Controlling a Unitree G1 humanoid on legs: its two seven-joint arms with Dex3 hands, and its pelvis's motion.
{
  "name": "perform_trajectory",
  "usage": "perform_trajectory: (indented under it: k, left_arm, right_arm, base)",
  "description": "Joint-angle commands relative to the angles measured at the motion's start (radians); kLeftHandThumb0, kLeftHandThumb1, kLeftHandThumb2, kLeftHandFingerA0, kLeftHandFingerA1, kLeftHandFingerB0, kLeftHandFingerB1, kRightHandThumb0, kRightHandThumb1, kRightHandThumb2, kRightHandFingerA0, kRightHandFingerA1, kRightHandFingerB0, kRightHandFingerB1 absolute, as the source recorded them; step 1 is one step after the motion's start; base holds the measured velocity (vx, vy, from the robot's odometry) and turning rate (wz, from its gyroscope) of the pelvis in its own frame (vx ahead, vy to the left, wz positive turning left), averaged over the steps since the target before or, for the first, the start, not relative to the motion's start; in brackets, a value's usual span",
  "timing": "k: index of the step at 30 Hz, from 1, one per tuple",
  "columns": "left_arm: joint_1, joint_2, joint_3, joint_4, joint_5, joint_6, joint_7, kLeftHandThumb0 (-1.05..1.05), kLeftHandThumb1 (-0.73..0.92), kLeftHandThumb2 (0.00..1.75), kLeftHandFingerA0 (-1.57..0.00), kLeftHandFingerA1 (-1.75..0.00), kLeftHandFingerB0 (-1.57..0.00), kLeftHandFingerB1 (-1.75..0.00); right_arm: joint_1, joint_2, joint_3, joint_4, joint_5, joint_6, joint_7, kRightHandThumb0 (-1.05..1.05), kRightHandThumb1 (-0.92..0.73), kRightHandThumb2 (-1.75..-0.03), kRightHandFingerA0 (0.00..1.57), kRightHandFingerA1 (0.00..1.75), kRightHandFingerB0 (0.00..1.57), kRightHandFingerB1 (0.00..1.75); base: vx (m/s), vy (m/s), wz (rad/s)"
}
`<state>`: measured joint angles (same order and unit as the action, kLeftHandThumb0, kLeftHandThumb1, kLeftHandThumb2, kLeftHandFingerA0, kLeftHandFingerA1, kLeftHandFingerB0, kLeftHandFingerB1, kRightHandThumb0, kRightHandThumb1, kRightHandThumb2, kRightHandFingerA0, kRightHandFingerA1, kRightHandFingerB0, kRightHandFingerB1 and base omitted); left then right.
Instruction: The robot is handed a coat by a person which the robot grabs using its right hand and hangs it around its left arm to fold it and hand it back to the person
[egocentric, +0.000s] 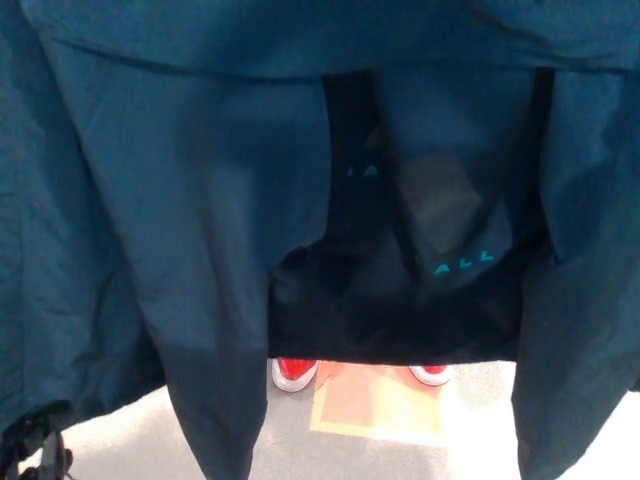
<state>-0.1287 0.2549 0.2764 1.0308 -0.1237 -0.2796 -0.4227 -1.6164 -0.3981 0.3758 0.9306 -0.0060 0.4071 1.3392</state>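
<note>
A dark teal coat (180, 200) hangs across nearly the whole head view, close to the camera, with its front open in the middle. Through the opening I see the dark lining (400, 300) with teal letters. Its sleeves or side panels drop toward the floor at left and right. Only the fingers of my left hand show in this view; whatever holds the coat is hidden above or behind the fabric.
Below the coat's hem, a person's red and white shoes (295, 372) stand on a pale floor, on either side of an orange square marking (375, 405). The black fingers of my left hand show at the lower left corner.
</note>
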Motion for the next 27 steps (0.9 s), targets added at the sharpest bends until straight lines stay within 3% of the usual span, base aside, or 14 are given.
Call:
perform_trajectory:
  k: [1,7,10,13,17,19,21,22,23,24,25,26,27]
  left_arm:
    - [0.008,0.01,0.012,0.004,-0.03,0.029,-0.008,-0.76,0.82,1.08,-0.05,-0.24,-0.05,-0.25]
    - [0.022,0.008,0.006,-0.004,-0.026,0.035,-0.005,-0.76,0.79,1.08,-0.06,-0.31,-0.06,-0.32]
    - [0.021,0.012,0.001,-0.006,-0.021,0.034,0.0,-0.68,0.77,1.1,-0.02,-0.35,-0.02,-0.34]
    - [0.016,0.01,0.004,-0.008,-0.026,0.033,-0.001,-0.75,0.79,1.08,-0.05,-0.3,-0.05,-0.3]
    - [0.012,0.011,0.009,-0.022,-0.035,0.052,0.001,-0.67,0.77,1.09,-0.02,-0.33,-0.02,-0.33]
    - [0.01,0.011,0.011,-0.02,-0.037,0.058,0.002,-0.74,0.79,1.07,-0.05,-0.29,-0.05,-0.3]
    - [0.006,0.009,0.015,-0.024,-0.043,0.07,0.002,-0.74,0.79,1.07,-0.04,-0.27,-0.05,-0.28]
    - [0.005,0.007,0.016,-0.026,-0.045,0.074,0.004,-0.73,0.8,1.08,-0.04,-0.28,-0.04,-0.28]
    - [0.002,0.005,0.016,-0.027,-0.045,0.078,0.009,-0.73,0.8,1.07,-0.05,-0.3,-0.05,-0.29]
    - [0.003,0.004,0.014,-0.03,-0.043,0.079,0.012,-0.73,0.8,1.08,-0.05,-0.3,-0.05,-0.29]
    - [0.005,0.004,0.012,-0.034,-0.04,0.079,0.012,-0.73,0.8,1.08,-0.05,-0.3,-0.05,-0.29]
    - [0.008,0.006,0.01,-0.038,-0.038,0.078,0.01,-0.73,0.81,1.09,-0.05,-0.3,-0.05,-0.28]
    - [0.013,0.004,0.008,-0.043,-0.036,0.078,0.012,-0.73,0.81,1.08,-0.06,-0.31,-0.05,-0.3]
  right_arm:
    - [-0.017,0.026,0.098,0.005,-0.115,-0.061,0.049,-0.92,-0.51,-0.95,0.0,0.03,0.0,0.0]
    - [0.067,0.032,0.212,-0.075,-0.208,-0.178,-0.018,-0.93,-0.54,-0.95,0.0,0.05,0.0,0.0]
    - [0.083,0.034,0.211,-0.089,-0.211,-0.176,-0.015,-0.92,-0.53,-0.94,0.0,0.03,0.0,0.0]
    - [0.094,0.033,0.202,-0.112,-0.214,-0.149,-0.012,-0.9,-0.51,-0.93,0.0,0.05,0.0,0.0]
    - [0.092,0.039,0.209,-0.108,-0.227,-0.195,0.02,-0.93,-0.5,-0.96,0.0,0.0,0.0,0.0]
    - [0.09,0.046,0.217,-0.104,-0.239,-0.198,0.025,-0.92,-0.49,-0.95,0.0,0.0,0.0,0.0]
    - [0.098,0.043,0.234,-0.126,-0.27,-0.239,-0.002,-0.91,-0.49,-0.94,0.0,0.0,0.0,0.0]
    - [0.109,0.028,0.307,-0.164,-0.367,-0.353,-0.077,-0.93,-0.49,-0.98,0.0,0.0,0.0,0.0]
    - [0.122,0.024,0.367,-0.198,-0.46,-0.382,-0.17,-0.9,-0.48,-0.93,0.0,0.0,0.0,0.0]
    - [0.135,0.02,0.397,-0.216,-0.509,-0.382,-0.239,-0.89,-0.53,-0.93,0.06,0.18,0.14,0.06]
    - [0.145,0.015,0.417,-0.23,-0.542,-0.391,-0.292,-0.89,-0.53,-0.93,0.06,0.18,0.14,0.06]
    - [0.167,0.005,0.44,-0.263,-0.596,-0.383,-0.384,-0.94,-0.54,-0.91,0.24,0.45,0.05,0.26]
    - [0.196,-0.007,0.458,-0.293,-0.651,-0.369,-0.49,-0.99,-0.65,-0.97,0.59,0.54,0.34,0.42]
  base:
    - [0.0,0.0,0.0]
    - [0.0,0.0,0.0]
    - [0.0,0.0,0.0]
    - [0.0,0.0,0.0]
    - [0.0,0.0,0.0]
    - [0.0,0.0,0.0]
    - [0.0,0.0,0.0]
    - [0.0,0.0,0.0]
    - [0.0,0.0,0.0]
    - [0.0,0.0,0.0]
    - [0.0,0.0,0.0]
    - [0.0,0.0,0.0]
    - [0.0,0.0,0.0]
